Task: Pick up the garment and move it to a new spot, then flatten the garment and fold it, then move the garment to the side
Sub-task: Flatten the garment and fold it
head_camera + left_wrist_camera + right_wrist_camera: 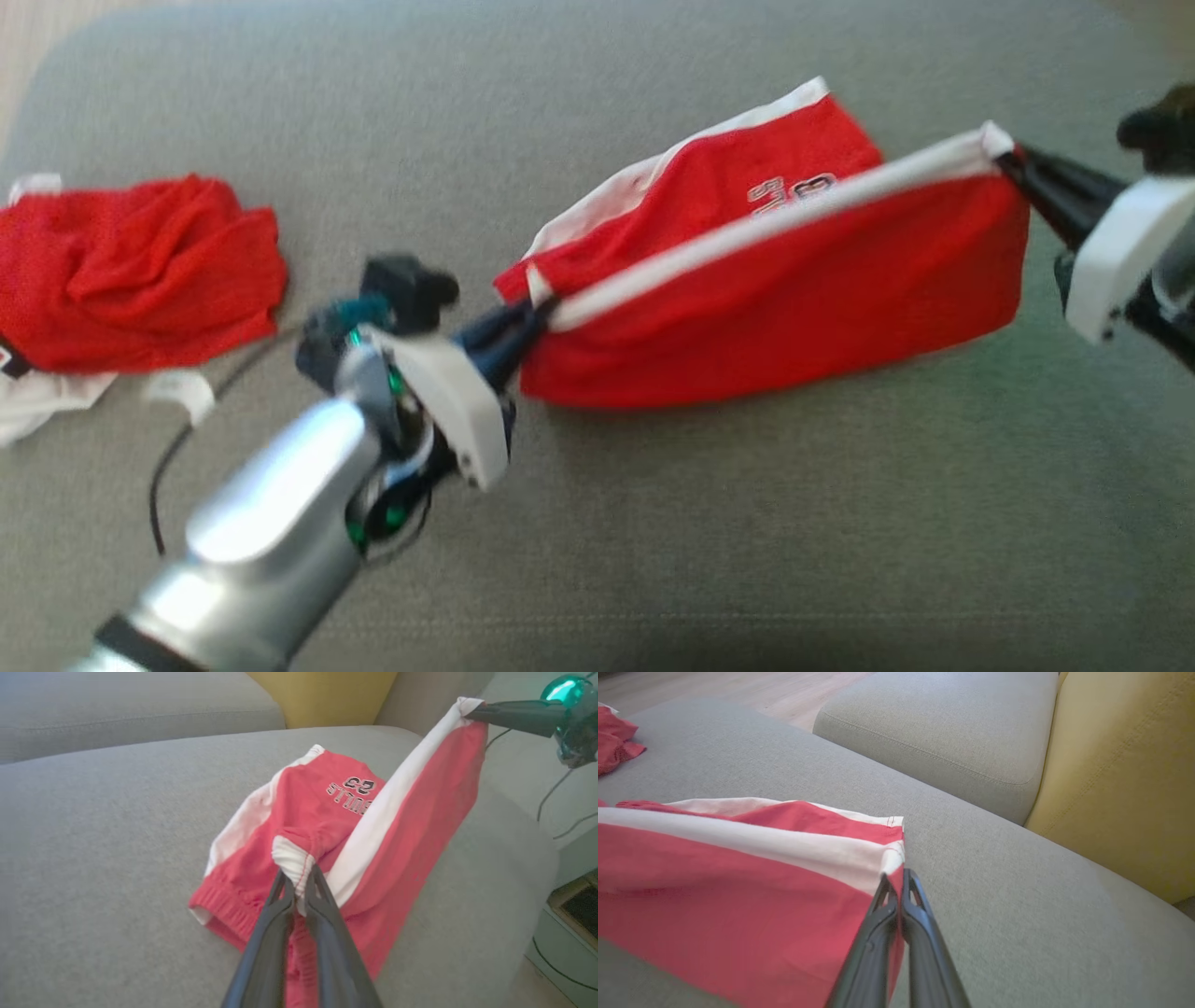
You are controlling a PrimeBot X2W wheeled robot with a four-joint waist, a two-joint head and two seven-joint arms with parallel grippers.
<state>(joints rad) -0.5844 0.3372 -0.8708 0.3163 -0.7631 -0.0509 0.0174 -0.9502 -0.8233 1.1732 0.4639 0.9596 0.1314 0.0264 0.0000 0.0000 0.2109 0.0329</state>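
Closest to you in the head view, your left forearm comes up silver from the lower left corner and slants to the right. Its wrist is turned so that the left gripper points across the grey sofa cushion. Its two dark fingers are clenched on a bunched white-and-red corner of the red garment; the left wrist view shows that fabric pinched between the tips.

Your right arm reaches in from the upper right edge, and the right gripper is clamped tight on the opposite corner, at the end of the white stripe. Between the two grips the stripe runs taut, higher on your right, and one red panel hangs below it.

The rest of the garment lies on the cushion behind the stripe, dark lettering facing up. The head view is blurred, so you can only say the hanging panel's lower edge seems to brush the cushion.

A second red cloth lies crumpled well to your left, with a thin black cable curving near it. A yellow cushion stands beyond the grey seat.
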